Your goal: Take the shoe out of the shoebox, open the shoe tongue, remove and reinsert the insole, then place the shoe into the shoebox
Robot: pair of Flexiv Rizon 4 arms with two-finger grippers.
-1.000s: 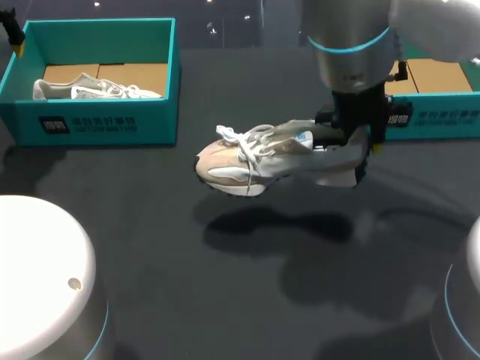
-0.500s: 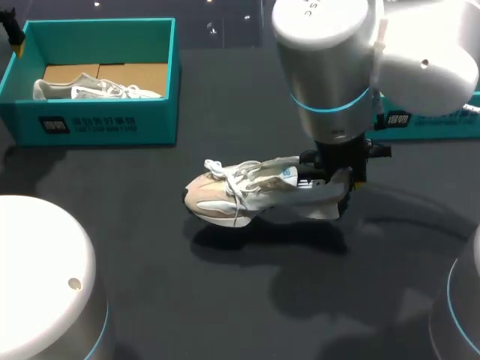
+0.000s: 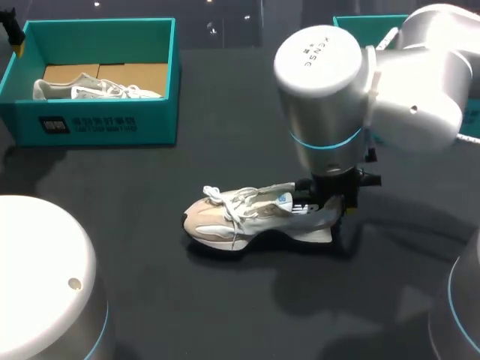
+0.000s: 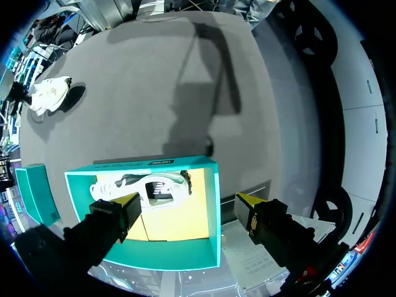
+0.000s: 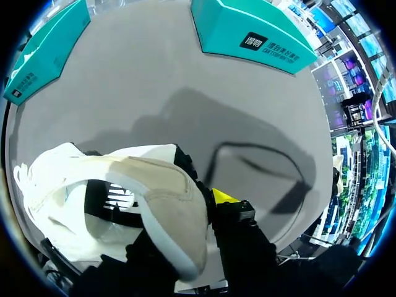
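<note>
A beige and white shoe point(image 3: 251, 217) hangs upright near the table's middle, toe to the left, its sole down just above the dark surface. My right gripper point(image 3: 330, 201) is shut on the shoe's heel collar point(image 5: 173, 204): one yellow-tipped finger point(image 5: 226, 197) is outside the heel and the other is hidden inside the shoe. My left gripper point(image 4: 185, 204) hangs open above the left teal shoebox point(image 4: 210, 204), which holds a second white shoe point(image 4: 145, 187). Nothing is between its fingers.
The left shoebox point(image 3: 97, 124) with its white shoe point(image 3: 94, 88) stands at the back left. A second teal shoebox point(image 3: 367, 22) sits at the back right, mostly hidden behind my right arm. Two white arm bases fill the front corners.
My right arm has come down and toward the front with the shoe. The shoe went from hanging above the table to hanging just above it. The left gripper stayed as it was.
</note>
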